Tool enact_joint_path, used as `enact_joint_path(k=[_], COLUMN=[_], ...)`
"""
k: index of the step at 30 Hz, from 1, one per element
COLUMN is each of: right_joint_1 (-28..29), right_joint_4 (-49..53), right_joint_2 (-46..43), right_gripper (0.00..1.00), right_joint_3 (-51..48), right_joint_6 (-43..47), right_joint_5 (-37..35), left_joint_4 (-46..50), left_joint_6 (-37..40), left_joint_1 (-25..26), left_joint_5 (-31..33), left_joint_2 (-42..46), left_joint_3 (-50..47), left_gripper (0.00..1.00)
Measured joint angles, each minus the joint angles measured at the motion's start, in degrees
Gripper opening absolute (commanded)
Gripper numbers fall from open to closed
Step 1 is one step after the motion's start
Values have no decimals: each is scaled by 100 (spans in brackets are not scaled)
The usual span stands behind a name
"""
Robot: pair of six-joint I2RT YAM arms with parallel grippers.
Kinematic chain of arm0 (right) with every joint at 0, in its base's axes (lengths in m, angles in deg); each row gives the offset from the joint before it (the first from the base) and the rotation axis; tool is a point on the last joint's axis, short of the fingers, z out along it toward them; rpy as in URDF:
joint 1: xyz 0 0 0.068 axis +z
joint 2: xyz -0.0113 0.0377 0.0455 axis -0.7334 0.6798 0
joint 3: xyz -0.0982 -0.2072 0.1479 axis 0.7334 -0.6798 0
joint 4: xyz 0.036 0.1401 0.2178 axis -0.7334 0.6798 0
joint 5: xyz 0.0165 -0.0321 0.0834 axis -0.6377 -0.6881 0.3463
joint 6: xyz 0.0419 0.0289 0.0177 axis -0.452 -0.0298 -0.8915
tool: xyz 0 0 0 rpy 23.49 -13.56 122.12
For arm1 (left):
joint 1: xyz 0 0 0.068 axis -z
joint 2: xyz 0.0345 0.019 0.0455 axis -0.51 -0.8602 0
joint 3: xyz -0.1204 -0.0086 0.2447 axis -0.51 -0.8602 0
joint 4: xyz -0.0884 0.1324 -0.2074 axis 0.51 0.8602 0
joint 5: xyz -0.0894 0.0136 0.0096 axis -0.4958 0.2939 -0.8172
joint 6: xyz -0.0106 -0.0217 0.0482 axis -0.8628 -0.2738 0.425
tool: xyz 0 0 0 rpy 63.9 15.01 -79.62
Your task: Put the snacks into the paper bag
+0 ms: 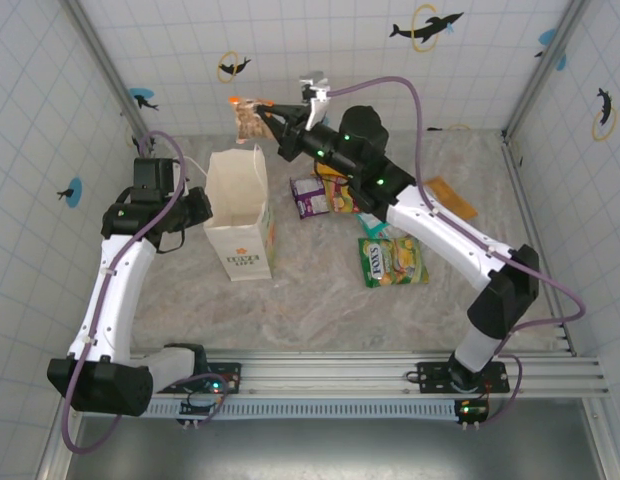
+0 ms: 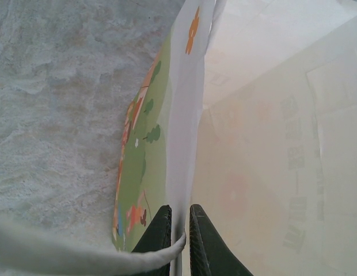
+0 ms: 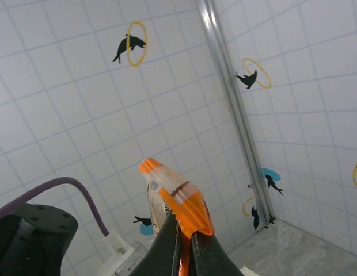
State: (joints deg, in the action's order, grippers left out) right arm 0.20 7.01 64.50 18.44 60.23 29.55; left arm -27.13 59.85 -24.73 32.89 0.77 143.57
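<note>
Left claw (image 2: 177,233) is clenched on the bag's left wall, the paper pinched between its fingers (image 2: 158,238), bracing the bag (image 1: 240,215) upright on the tabletop (image 1: 320,310) with its mouth open to the sky; over to the orange packet (image 1: 250,118), aloft just past the mouth's far rim, not yet above the opening; the right claw (image 3: 181,247) clamps it by the sealed edge, the packet's length reaching away from the fingertips; so the bag lies nearward and below from that claw, and a short pull towards the bases looks to be what puts the packet over the mouth before any release; this one belongs to the right arm, the left being busy bracing; further right, the loose packets (image 1: 392,262) wait on the tabletop, the purple one (image 1: 310,195) nearest the bag.
</note>
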Motion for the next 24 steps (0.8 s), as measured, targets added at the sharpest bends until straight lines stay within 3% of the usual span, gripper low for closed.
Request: enact_joint_path(k=[6,15,21,24], right_joint_1=[339,409,404,404], right_joint_4=[667,1679,1849,1875], right_joint_2=[754,1165,1185,1182], right_gripper=[9,15,39,44], right_joint_3=[848,911,914,918], right_joint_6=[597,973,1021,1032], right_joint_5=[46,-48,-44,-2], left_joint_4=[-33,-44,-48,-52], left_joint_6=[0,0,2,2], left_joint_1=[0,0,0,0], left_joint_5=[-4,-4,-4,-4], left_joint_2=[0,-66,-85,-85], left_joint_3=[-2,-15,-20,-20], left_gripper=[14,14,13,13])
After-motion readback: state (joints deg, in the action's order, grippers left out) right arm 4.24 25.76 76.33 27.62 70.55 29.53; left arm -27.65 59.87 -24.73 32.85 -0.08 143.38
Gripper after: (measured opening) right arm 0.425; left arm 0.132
